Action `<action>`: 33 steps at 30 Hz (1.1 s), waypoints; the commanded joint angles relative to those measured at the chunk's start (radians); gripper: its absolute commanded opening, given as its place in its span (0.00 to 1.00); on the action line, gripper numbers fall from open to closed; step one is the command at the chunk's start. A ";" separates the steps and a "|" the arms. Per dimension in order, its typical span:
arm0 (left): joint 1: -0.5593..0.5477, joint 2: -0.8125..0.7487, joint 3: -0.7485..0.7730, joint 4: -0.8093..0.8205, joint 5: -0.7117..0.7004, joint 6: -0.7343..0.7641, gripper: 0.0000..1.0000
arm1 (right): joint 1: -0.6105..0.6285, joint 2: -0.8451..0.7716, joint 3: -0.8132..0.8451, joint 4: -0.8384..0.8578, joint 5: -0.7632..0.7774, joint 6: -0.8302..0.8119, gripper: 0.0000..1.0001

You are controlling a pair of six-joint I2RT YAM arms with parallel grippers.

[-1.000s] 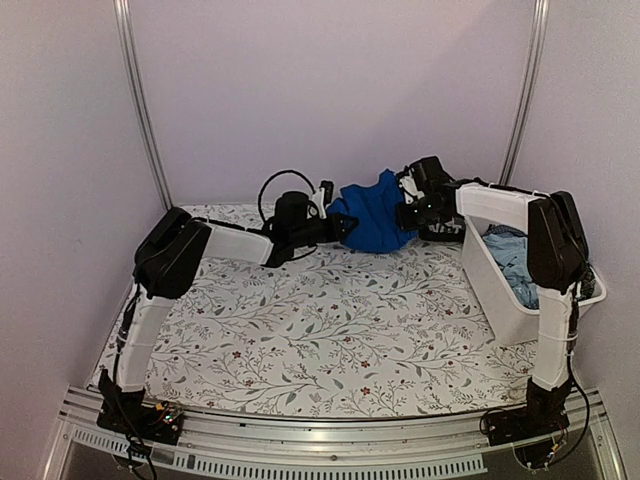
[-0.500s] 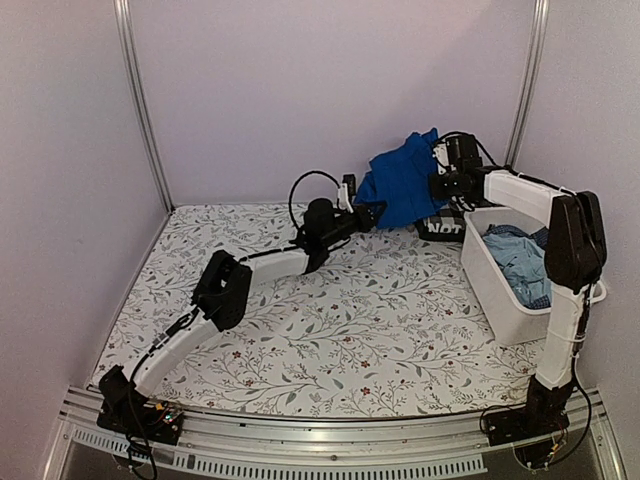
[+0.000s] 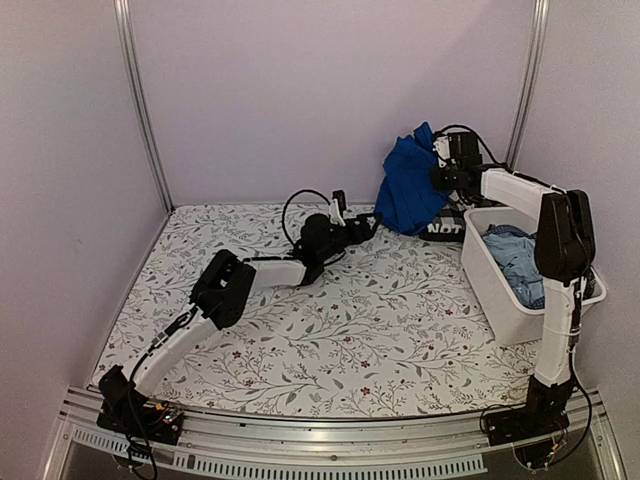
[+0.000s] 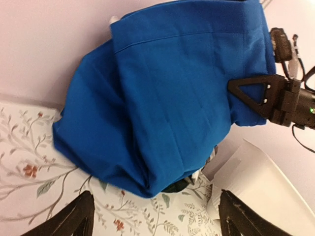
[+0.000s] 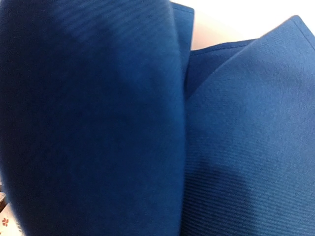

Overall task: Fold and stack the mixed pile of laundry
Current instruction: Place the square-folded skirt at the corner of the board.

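At one o'clock over the tabletop point(image 3: 330, 330), the right jaws, nearly shut, pinch the royal blue garment point(image 3: 408, 190) aloft. Left jaws stand wide and empty just below, at twelve. The left has just let go of it; next, likely laying it down.

My surface point(image 3: 300, 345) has a white cover with leaves and flowers. On it, at my right, sits a white tub point(image 3: 488, 285) — a black thing with white letters point(image 3: 440, 229) lies by its far end.

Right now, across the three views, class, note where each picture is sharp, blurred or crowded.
Top external: evenly lit, soft but readable, royal blue garment clear. Left wrist: garment's folds sharp, fingers dark at the bottom edge. Right wrist: garment fills the frame, left half blurred.
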 commanded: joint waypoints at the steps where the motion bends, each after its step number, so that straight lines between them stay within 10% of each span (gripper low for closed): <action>1: 0.011 -0.112 -0.170 0.045 0.038 -0.010 0.90 | -0.021 0.040 0.086 0.052 0.025 -0.003 0.00; 22: 0.028 -0.250 -0.491 0.179 0.120 0.020 1.00 | -0.381 0.094 0.119 -0.046 -0.479 0.321 0.00; 33: 0.049 -0.342 -0.627 0.228 0.116 0.033 1.00 | -0.398 0.111 0.155 -0.116 -0.235 0.289 0.65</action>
